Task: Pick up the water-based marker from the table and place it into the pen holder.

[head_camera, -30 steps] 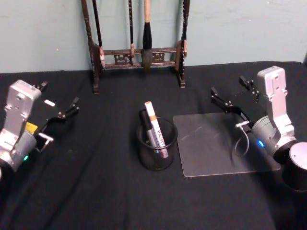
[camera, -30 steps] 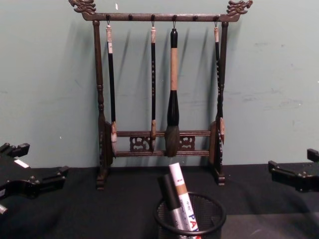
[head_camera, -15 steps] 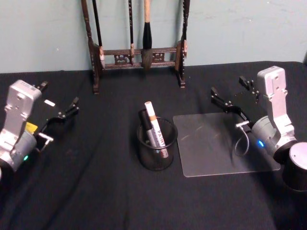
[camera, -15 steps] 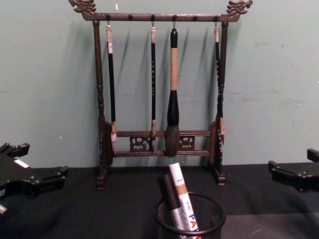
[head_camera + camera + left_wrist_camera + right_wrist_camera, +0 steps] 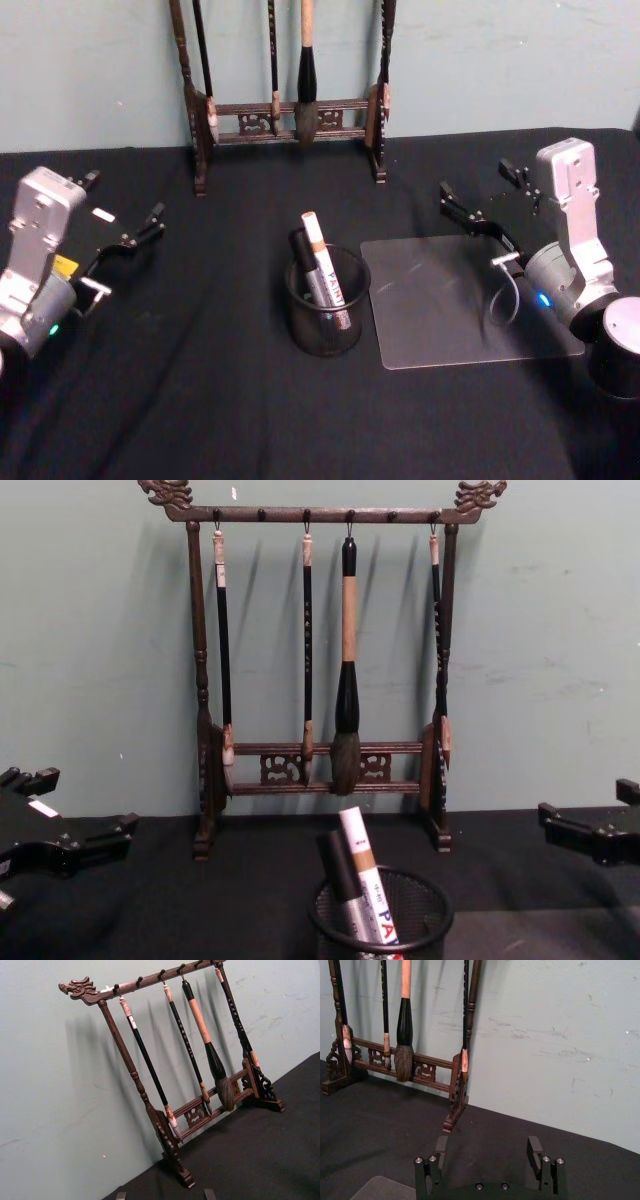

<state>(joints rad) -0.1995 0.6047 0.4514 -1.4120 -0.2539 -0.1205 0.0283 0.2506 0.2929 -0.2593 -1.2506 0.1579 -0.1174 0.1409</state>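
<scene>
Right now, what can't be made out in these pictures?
- Pen holder: its lower part is cut off by the bottom edge of the chest view.
- Marker: the print is too small to read in the head view, and the bottom edge cuts it off in the chest view.
- Brush rack: the head view's top edge crops it.

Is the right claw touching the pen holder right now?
Apart. The head view shows the right claw open over the table's right side, with black cloth and a clear sheet between it and the pen holder.

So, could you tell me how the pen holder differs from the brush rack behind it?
The pen holder is a short round mesh cup; the brush rack is a tall wooden frame. The holder's markers stand leaning inside it; the rack's brushes hang from hooks. Both are dark and stand on the table.
</scene>
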